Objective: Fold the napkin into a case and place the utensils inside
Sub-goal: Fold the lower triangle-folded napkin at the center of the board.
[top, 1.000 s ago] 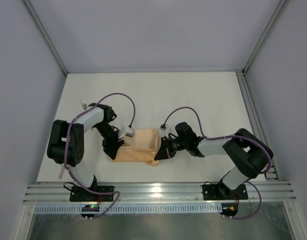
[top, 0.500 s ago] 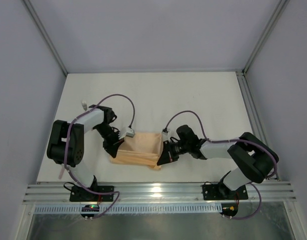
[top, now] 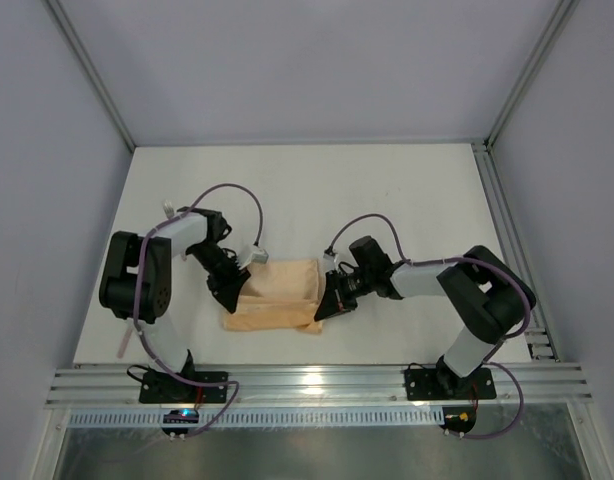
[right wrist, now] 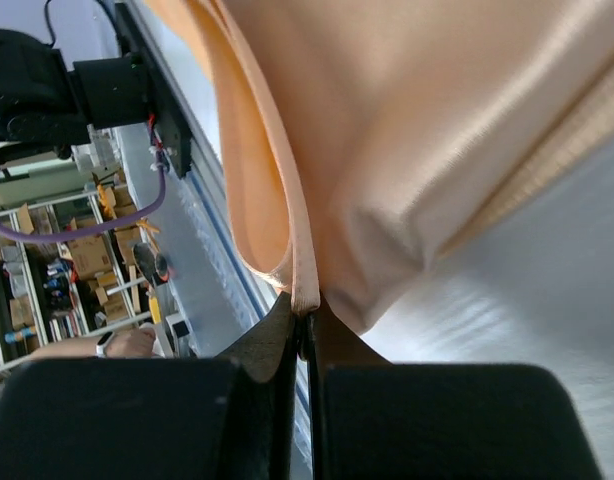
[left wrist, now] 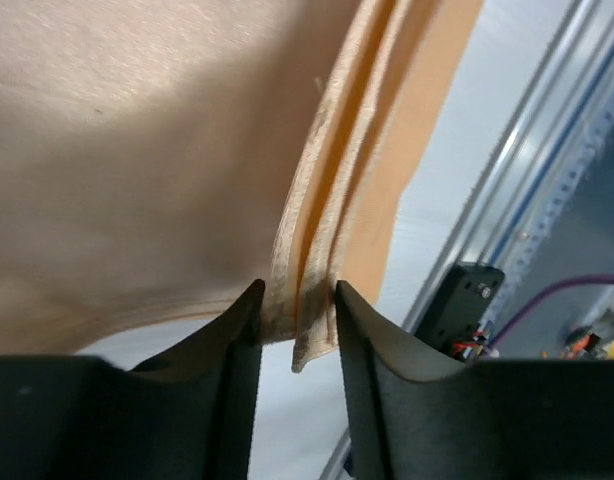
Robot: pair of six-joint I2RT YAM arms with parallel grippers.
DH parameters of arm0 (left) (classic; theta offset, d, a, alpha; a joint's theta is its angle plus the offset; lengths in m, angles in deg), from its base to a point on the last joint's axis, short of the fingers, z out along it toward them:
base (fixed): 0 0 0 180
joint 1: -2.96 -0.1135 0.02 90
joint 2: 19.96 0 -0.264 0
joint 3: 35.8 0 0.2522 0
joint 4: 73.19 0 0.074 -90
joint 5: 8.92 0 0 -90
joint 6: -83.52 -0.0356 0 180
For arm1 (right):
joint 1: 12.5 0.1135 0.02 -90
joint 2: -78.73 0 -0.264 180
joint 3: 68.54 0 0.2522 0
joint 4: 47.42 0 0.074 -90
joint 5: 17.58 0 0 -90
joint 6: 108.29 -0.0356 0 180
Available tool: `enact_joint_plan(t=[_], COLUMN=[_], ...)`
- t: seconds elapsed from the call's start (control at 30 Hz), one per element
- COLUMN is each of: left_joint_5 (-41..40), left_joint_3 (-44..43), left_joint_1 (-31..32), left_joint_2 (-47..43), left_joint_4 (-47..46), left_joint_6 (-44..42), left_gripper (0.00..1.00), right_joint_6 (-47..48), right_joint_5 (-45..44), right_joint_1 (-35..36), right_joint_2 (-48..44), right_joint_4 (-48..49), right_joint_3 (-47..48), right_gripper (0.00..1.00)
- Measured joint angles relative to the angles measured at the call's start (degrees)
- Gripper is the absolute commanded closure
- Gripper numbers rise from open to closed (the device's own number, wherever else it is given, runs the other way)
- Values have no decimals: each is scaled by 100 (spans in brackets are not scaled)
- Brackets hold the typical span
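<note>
The peach-orange cloth napkin [top: 277, 295], folded into a rumpled, layered rectangle, lies near the front of the white counter [top: 387, 190], its folded edge lifted at the grippers and its long axis running left to right between the two arms. The left fingers [left wrist: 227, 400] stand narrow around its stacked left edge, touching it on both sides. The right fingers [right wrist: 417, 420] pinch the folded right edge.

The napkin [left wrist: 137, 150] overruns both wrist views' top edges.

A white table [top: 387, 190] stood between pale grey walls [top: 287, 60] (softly, evenly lit), with slanting metal posts [top: 87, 75] behind and a metal rail [top: 317, 385] along its near edge.
</note>
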Motion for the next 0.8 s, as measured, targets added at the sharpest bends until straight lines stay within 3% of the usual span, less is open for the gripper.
enact_joint_plan(t=[0.03,0.27,0.37,0.47,0.6,0.8], left_joint_5=[-52,-31,15,7,-2,-562], left_joint_3=[-2,-70,-212,-297,-468,-317], left_joint_1=[-11,-15,-15,-35,-149,136], left_joint_2=[0,-48,-157,-278,-549,-977], left_joint_4=[-227,-702,-686,-706,-702,-756], left_joint_6=[199,684,684,699,813,927], left_gripper=[55,46,37,37,52,43], right_joint_6=[24,39,26,15,-24,-39], right_joint_5=[-11,-37,-42,-63,-114,-184], right_joint_1=[-61,-144,-146,-162,-166,-166], right_joint_2=[96,470,483,485,535,570], right_joint_4=[-33,-109,-107,-107,-83,-90], right_joint_3=[20,22,22,22,22,35], right_gripper=[96,96,97,97,97,97])
